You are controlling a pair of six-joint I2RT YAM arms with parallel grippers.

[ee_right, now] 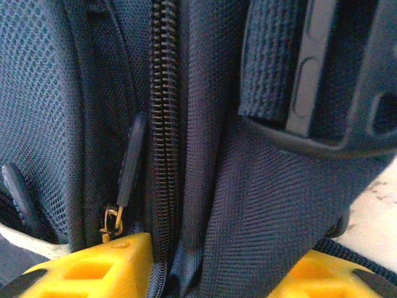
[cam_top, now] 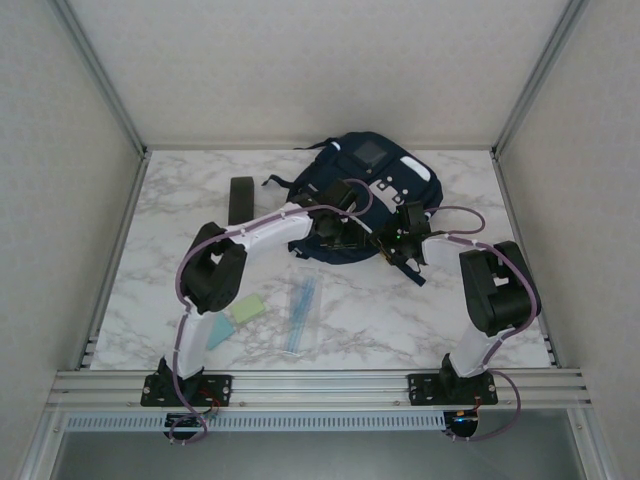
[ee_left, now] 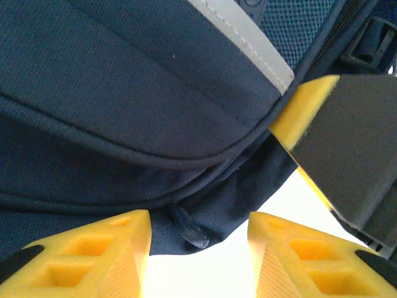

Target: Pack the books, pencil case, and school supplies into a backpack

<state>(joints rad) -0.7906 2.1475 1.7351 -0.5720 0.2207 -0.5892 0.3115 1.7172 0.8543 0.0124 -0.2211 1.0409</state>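
The backpack (cam_top: pixel 385 178) is seen lying on the marbled surface (cam_top: pixel 180 200) in the upper middle of the top view, with its grey square patch (cam_top: pixel 368 153) turned upward and dark straps trailing to the upper left and the lower right. Its near edge is met by both arms. The left gripper (cam_top: pixel 338 222) is placed over the lower left part of the backpack. In the left wrist view its yellow fingers (ee_left: pixel 124 248) are seen apart at the bottom of the frame with nothing held. A dark zipper pull (ee_left: pixel 189 228) hangs from the navy fabric in the gap, nearer the left-hand finger, and the white stripe (ee_left: pixel 248 40) crosses the upper right. The right gripper (cam_top: pixel 392 240) is set at the lower right edge of the backpack. One of its yellow fingers is seen at the right of the left wrist view, against the backpack's edge. In the right wrist view its fingers (ee_right: pixel 105 267) are seen partly apart in the bottom corners, with a fold of fabric and a zipper (ee_right: pixel 162 124) between them. Whether the fabric is pinched cannot be told. Further down the top view, a clear pencil case (cam_top: pixel 303 315) lies in the lower middle, apart from the backpack. To its left a pale green pad (cam_top: pixel 247 309) lies just beside a pale blue pad (cam_top: pixel 222 333), which is partly covered by the left arm.
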